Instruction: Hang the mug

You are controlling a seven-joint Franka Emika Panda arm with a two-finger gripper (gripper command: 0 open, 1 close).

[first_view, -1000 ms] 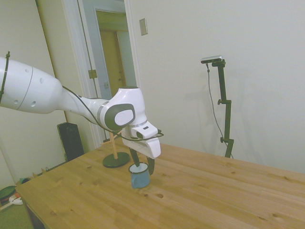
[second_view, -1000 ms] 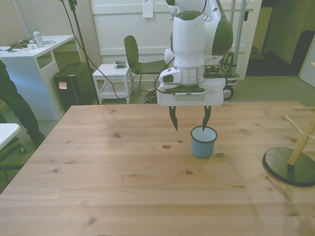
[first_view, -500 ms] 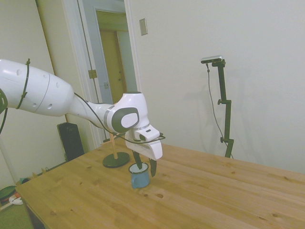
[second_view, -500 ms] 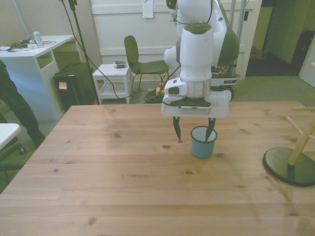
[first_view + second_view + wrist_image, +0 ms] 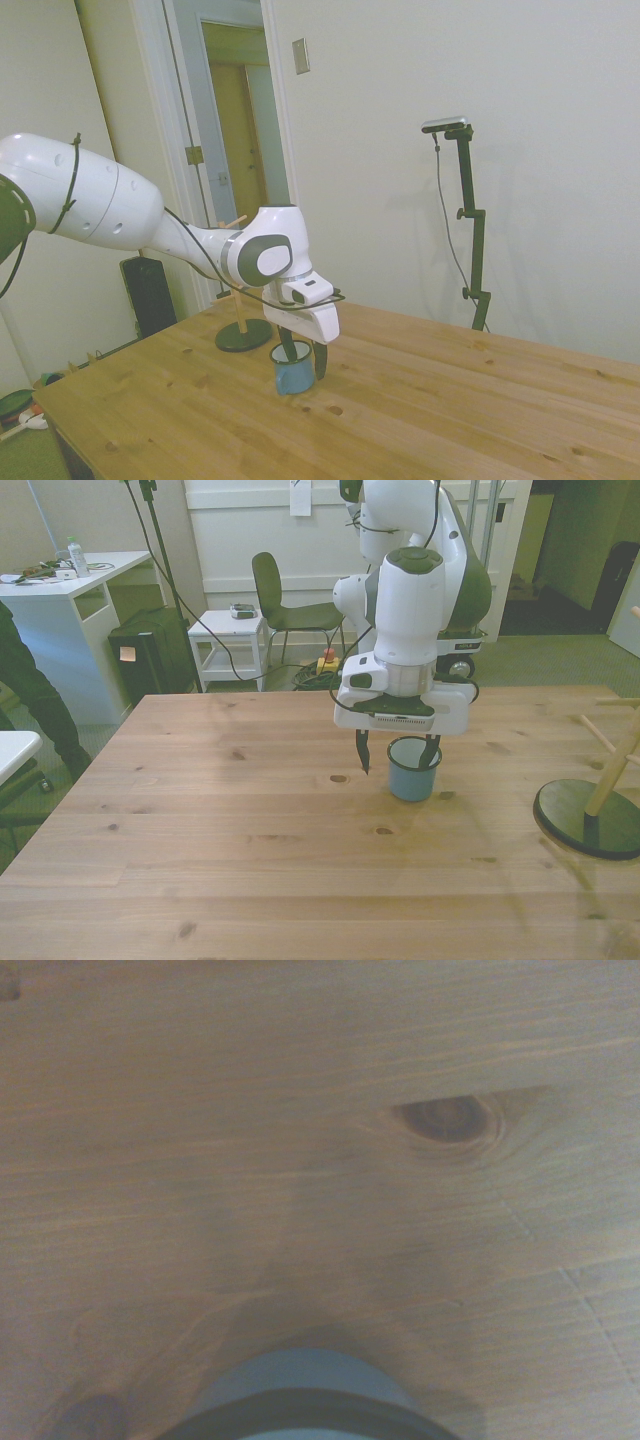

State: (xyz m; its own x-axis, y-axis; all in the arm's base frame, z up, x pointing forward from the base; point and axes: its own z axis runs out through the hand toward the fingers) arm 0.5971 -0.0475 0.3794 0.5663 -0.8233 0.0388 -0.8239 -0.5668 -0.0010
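Front view: knotty wooden table [image 5: 200, 860]

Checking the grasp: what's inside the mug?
One finger of the open hand dips inside the mug; the other hangs outside. The mug's bottom is hidden.

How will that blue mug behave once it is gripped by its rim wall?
The mug looks rigid and glossy, so it may slip between the gripper fingers. It seems small, probably light. Upright on the table, it likely won't roll.
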